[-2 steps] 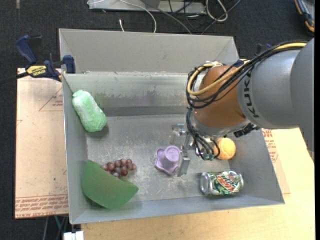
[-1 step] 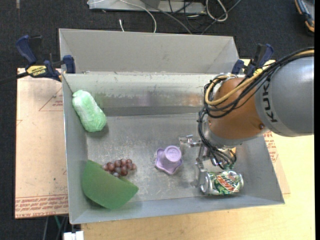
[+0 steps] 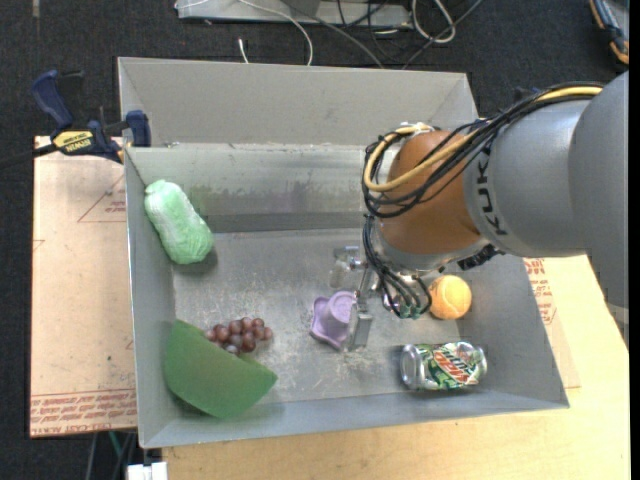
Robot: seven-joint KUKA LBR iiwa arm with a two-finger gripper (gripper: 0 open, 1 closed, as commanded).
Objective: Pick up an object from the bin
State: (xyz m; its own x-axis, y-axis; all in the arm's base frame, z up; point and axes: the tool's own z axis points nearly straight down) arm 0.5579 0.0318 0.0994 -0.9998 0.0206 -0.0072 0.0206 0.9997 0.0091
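Observation:
My gripper [image 3: 354, 313] hangs low near the middle of the bin, its metal fingers down at the floor. A small purple cup [image 3: 334, 319] lies right at the fingers, touching or partly between them; the exact hold is hidden. An orange ball [image 3: 450, 297] rests just right of the gripper. A crushed green-and-white soda can [image 3: 443, 365] lies in front of it, toward the bin's near right corner.
A green bowl [image 3: 212, 372] lies at the near left with a bunch of dark red grapes [image 3: 240, 334] beside it. A pale green sponge-like lump [image 3: 178, 222] leans on the left wall. The arm's orange cover and cables hang over the bin's right half.

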